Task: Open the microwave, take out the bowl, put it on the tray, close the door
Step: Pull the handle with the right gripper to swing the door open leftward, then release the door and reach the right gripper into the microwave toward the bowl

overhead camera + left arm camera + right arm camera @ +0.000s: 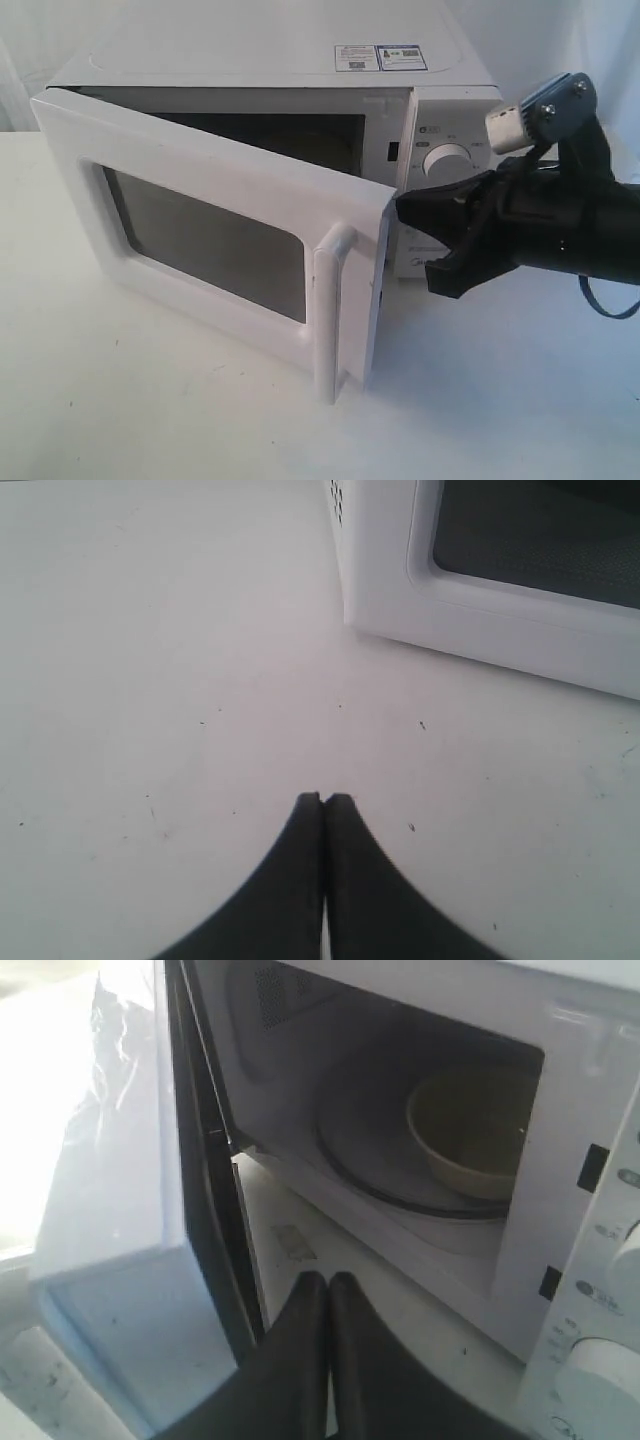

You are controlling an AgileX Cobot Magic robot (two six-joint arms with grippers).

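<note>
Right fingers [300,1345], clenched empty, sit beside the open door [210,235]; left fingers [295,865] clenched too; bowl [470,1140] sits inside the microwave [260,60], so lifting out, traying and closing remain.

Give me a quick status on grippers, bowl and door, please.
Left gripper shut, above table. Right gripper shut, by door edge. Door half open, bowl inside microwave. Door narrows the way in.

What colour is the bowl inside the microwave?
The bowl is plain pale cream-yellow; best seen in the right wrist view.
</note>
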